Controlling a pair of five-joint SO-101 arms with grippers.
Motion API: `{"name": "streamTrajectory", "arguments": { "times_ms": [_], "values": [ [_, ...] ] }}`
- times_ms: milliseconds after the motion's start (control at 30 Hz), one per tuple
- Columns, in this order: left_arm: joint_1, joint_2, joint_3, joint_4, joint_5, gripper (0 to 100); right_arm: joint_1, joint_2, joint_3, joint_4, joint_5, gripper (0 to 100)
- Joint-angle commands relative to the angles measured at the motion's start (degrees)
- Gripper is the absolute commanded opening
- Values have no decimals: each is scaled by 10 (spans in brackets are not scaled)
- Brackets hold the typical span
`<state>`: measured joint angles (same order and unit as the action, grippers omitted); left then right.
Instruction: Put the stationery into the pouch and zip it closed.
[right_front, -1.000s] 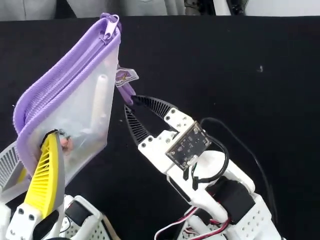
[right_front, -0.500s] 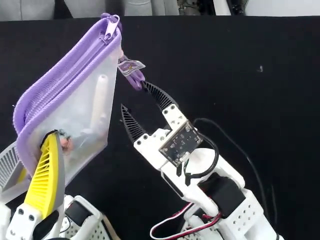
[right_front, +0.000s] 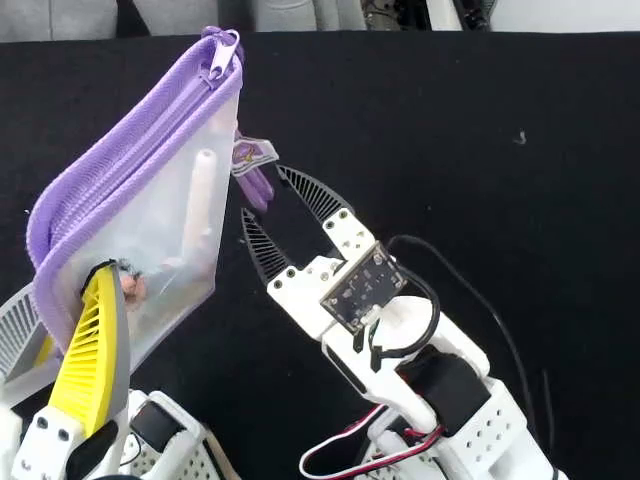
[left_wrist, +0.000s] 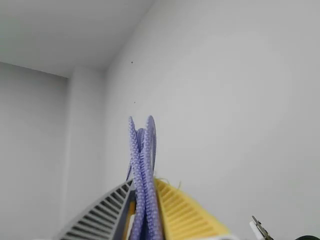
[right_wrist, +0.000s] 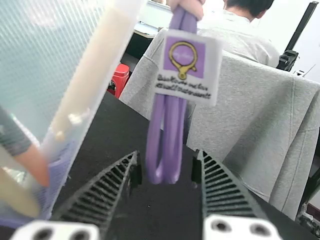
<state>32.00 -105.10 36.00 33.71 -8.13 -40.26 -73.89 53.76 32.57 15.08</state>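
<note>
— Swung back since half a second ago: purple loop off the right gripper's far finger, now hanging between the two black fingers. Shifted a little nearer the pouch too, tag included.

— Touching either finger?

— Hard to tell from above. Apart from both in the right wrist view, with a gap on each side. Spread fairly wide there, closed on nothing.

— And the pouch?

— Over at the left of the black table, standing on edge and tilted. Pinched at its near corner by the left gripper, yellow finger on one face, grey finger on the other. Clamped tight on the purple zipper band, seen edge-on in the left wrist view.

— Zipper pull?

— Up at the far corner, just above where the loop hangs.

— Anything inside?

— White stick behind the clear side, upright along it (smaller bits lower down, too blurred to name). Close beside the loop in the right wrist view.
</note>
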Motion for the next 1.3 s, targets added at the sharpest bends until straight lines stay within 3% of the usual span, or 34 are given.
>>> {"name": "streamTrajectory", "arguments": {
  "times_ms": [0,267,400,533,933,1267],
  "values": [
    [5,5,-5,-1,-3,29,-9,-4,-2,-39,-3,166],
    [3,5,-5,-1,39,29,-18,-4,-2,-46,-4,105],
    [2,5,-5,-1,38,29,-16,-4,-2,-45,-4,8],
    [2,5,-5,-1,38,29,-12,-4,-2,-45,0,11],
    [0,5,-10,-1,37,29,191,12,-5,-87,4,11],
    [0,4,-15,0,36,29,321,199,-40,-178,30,11]
  ]
}}
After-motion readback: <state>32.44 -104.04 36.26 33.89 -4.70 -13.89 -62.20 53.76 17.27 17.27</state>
